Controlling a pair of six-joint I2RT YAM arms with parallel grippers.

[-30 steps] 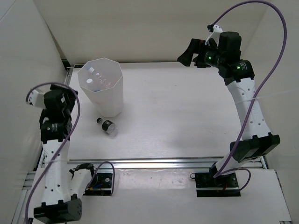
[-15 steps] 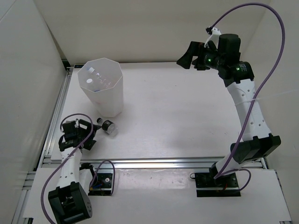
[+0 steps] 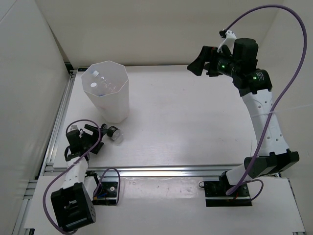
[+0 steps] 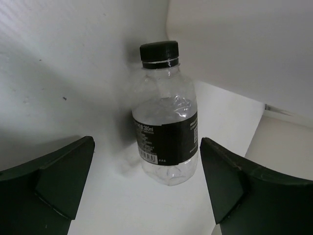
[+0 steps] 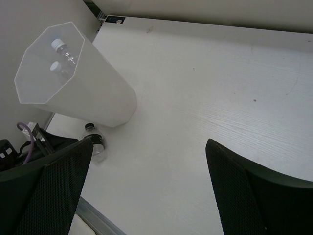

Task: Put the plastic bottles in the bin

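Your left gripper [image 3: 94, 138], spread wide, sits at the table's [image 3: 195, 122] near-left edge. The black-capped bottle [image 3: 113, 132] lies just ahead, beside the bin [image 3: 116, 105]. Your right gripper [image 3: 199, 59], likewise spread, hangs far-side. Inside the bin, only caps [image 5: 57, 44] show.

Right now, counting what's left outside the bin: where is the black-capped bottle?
In the top view the black-capped bottle lies on the left of the table, just nearer than the bin, right beside the open left gripper.
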